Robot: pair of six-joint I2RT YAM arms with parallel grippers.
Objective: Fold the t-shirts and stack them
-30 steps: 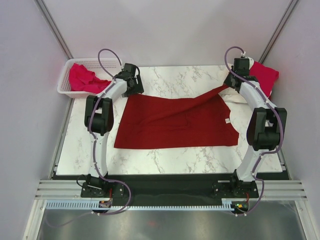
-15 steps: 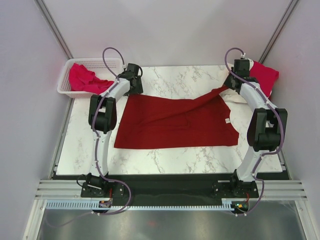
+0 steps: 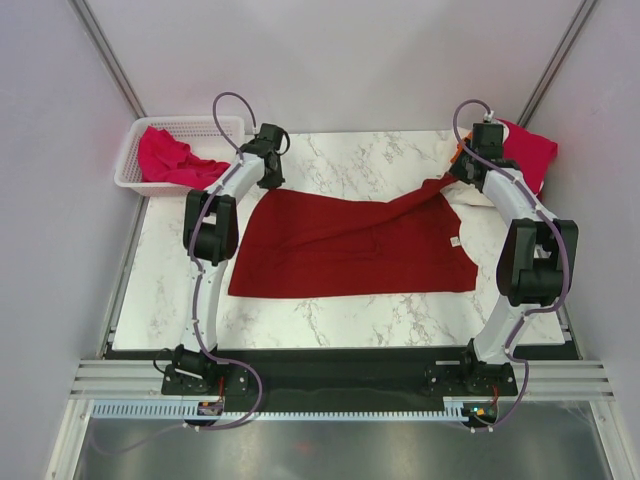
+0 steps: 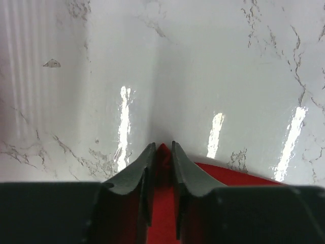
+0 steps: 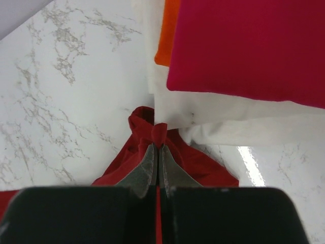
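The dark red t-shirt [image 3: 350, 245] lies spread on the marble table [image 3: 340, 310]. My left gripper [image 3: 268, 186] sits at its far left corner; in the left wrist view the left gripper [image 4: 162, 148] has its jaws drawn close on a pinch of dark red t-shirt [image 4: 231, 171]. At the far right corner my right gripper [image 3: 456, 178] holds the cloth lifted off the table. In the right wrist view the right gripper [image 5: 157, 147] is shut on a bunch of dark red t-shirt [image 5: 203, 165].
A stack of folded t-shirts lies at the back right: magenta [image 5: 249, 46] on top, then orange [image 5: 166, 30] and cream-white [image 5: 228, 119], right beside the right gripper. A white mesh basket [image 3: 130, 172] at the back left holds a magenta t-shirt [image 3: 165, 155].
My left gripper closed down on the shirt's far left corner. The right gripper kept its hold with hardly any movement.
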